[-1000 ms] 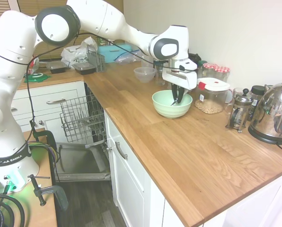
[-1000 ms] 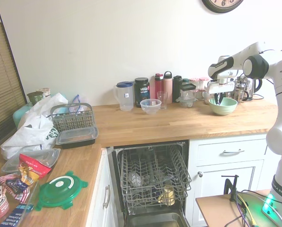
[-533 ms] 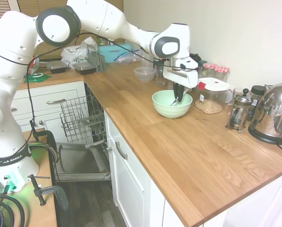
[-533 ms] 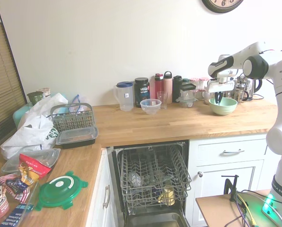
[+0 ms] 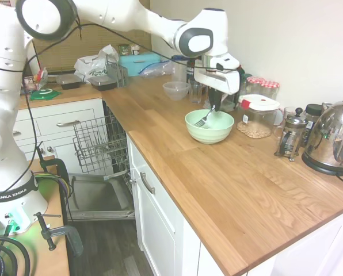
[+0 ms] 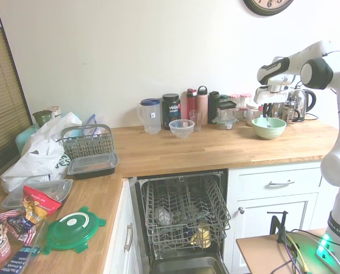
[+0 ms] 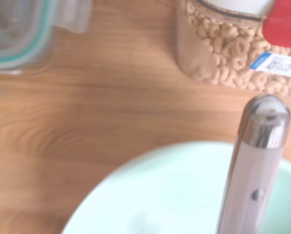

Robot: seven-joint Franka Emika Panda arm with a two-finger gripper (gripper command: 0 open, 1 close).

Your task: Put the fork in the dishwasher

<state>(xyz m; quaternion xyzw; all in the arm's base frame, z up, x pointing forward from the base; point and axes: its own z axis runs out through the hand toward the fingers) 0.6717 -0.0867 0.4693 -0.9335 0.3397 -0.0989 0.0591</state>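
Wooden counter (image 5: 229,184) carries a green bowl (image 5: 209,126) just below the gripper (image 5: 213,106), whose fingers pinch the fork (image 5: 204,118), tines hanging over the bowl. Beyond stands a cereal jar (image 5: 256,117), beside it a kettle (image 5: 334,138). Far off, the dishwasher (image 5: 99,167) is open.

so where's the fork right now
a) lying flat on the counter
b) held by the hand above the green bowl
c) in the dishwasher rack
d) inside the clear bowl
b: the hand is shut on the fork, which hangs tilted, tines down, over the pale green bowl, while the dishwasher stands open further along the counter.
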